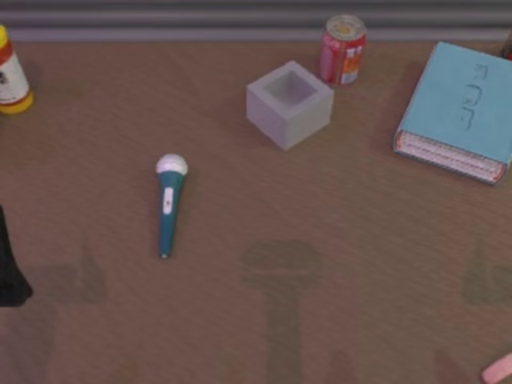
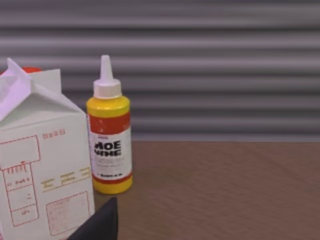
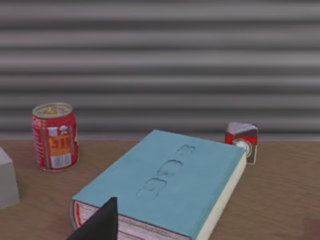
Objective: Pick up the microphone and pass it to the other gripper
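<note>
Right of the left pincer (image 1: 12, 284) lies the microphone (image 1: 169, 206).

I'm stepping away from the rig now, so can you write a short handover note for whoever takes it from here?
Left gripper: parked at the table's left edge, only a dark tip shows in its wrist view; open or shut is not visible.
Right gripper: parked toward the table's right side, facing the blue book; the same applies.
The microphone lies flat on the table, left of centre, white head toward the far edge, untouched by either gripper.
Also there: grey box, red soda can, yellow bottle, milk carton.
Done: nothing. Left: pick up the microphone, pass it to the other gripper.
</note>
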`<action>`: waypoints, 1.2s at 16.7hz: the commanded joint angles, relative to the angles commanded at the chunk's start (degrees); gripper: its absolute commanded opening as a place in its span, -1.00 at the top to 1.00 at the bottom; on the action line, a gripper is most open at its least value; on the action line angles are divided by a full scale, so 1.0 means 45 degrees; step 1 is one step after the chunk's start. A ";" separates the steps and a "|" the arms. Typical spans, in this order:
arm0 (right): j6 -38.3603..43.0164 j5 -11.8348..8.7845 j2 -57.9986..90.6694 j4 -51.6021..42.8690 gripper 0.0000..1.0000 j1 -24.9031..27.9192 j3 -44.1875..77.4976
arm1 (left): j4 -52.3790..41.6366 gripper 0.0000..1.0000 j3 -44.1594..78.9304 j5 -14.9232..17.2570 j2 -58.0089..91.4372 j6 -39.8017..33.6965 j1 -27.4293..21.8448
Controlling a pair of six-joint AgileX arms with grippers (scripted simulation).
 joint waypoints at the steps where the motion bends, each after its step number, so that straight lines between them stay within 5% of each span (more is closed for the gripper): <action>1: 0.0000 0.0000 0.0000 0.0000 -1.00 0.0000 0.0000 | 0.0000 -1.00 0.0000 0.0000 0.0000 0.0000 0.0000; 8: 0.0000 0.0000 0.0000 0.0000 -1.00 0.0000 0.0000 | -0.1695 -1.00 0.2192 0.0011 0.2797 -0.0607 -0.0771; 20: 0.0000 0.0000 0.0000 0.0000 -1.00 0.0000 0.0000 | -0.7954 -1.00 1.2513 -0.0228 1.7696 -0.3404 -0.3689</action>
